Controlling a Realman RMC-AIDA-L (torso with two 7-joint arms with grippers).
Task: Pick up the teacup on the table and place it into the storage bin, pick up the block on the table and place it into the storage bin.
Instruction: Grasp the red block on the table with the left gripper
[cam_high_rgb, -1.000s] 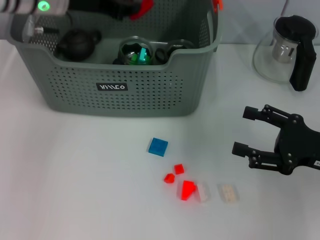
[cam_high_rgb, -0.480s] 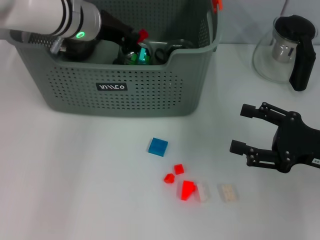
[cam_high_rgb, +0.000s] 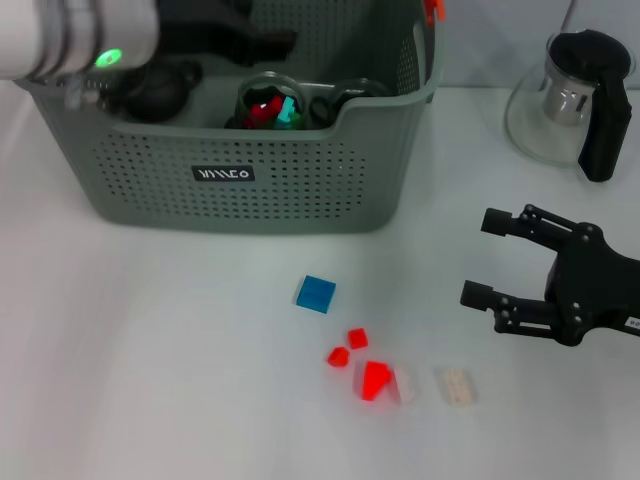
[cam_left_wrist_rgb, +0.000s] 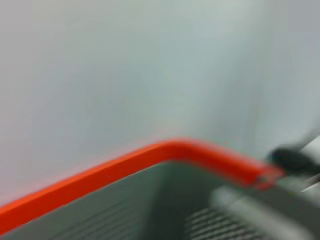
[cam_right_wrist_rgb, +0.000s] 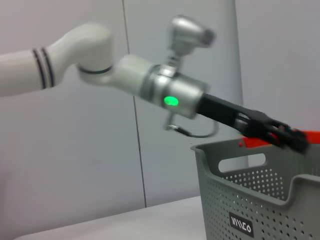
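The small blue square block (cam_high_rgb: 316, 293) lies on the white table (cam_high_rgb: 150, 380), left of the wide-open, empty black right gripper (cam_high_rgb: 484, 258). The left gripper (cam_high_rgb: 268, 42) hangs over the big grey-green plastic basket (cam_high_rgb: 300, 190); I cannot tell its grip.

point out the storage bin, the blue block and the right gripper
storage bin (cam_high_rgb: 225, 175): head view, on its front wall label.
blue block (cam_high_rgb: 316, 293): head view, on its top face.
right gripper (cam_high_rgb: 484, 258): head view, midway between its fingertips.
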